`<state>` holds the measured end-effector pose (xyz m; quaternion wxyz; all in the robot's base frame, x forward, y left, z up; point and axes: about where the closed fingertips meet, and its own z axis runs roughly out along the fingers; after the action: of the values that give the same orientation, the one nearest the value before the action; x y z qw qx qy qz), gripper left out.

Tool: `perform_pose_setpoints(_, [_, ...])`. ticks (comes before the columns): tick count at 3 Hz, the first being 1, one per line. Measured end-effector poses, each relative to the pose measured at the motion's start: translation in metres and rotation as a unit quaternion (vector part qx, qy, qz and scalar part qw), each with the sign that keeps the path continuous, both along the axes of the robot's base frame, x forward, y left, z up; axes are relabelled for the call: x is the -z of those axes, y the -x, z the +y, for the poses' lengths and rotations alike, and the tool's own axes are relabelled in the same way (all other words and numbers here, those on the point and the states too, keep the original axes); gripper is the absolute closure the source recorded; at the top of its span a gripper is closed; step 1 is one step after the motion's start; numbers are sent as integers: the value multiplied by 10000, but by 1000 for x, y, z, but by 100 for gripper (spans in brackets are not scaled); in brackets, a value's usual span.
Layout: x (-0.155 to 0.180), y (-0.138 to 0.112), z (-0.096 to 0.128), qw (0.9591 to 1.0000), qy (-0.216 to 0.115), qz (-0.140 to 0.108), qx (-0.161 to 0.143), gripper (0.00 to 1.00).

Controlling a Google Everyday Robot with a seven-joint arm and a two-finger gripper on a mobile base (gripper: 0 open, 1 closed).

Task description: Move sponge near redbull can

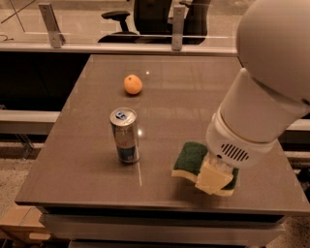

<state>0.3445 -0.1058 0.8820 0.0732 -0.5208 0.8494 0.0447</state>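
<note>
We have one view only, looking down across a brown table (72,160) from its near edge.

On the table we count three loose things: one sponge (191,156), one can (125,135) and one orange (132,84). The can stands upright on the left half of the table, nearer the front edge than the back, its silver top with the pull tab facing up. The orange lies behind the can, towards the far side, well apart from it.

We see one arm (261,106), white and bulky, coming in from the upper right, and at its end one gripper (213,178). The gripper is down at the front right part of the table, clamped on the sponge: a pale finger lies across the sponge's middle, and its right end shows beyond it. The sponge sits green side up with its yellow foam showing along the near edge, low over the table to the right of the can, near it but not touching, with bare tabletop between them. Whether the sponge rests on the surface we cannot tell.

Behind the table we count two grey upright posts (50,22) along a rail, and one dark office chair (145,14) beyond them.
</note>
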Motion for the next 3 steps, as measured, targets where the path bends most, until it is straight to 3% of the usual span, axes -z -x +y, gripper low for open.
perform_pose_setpoints(2, [1,-5,35,9997,-53,-38,-246,100])
perform_pose_setpoints(3, [5,-19,43,9996,-228,-96,-160,100])
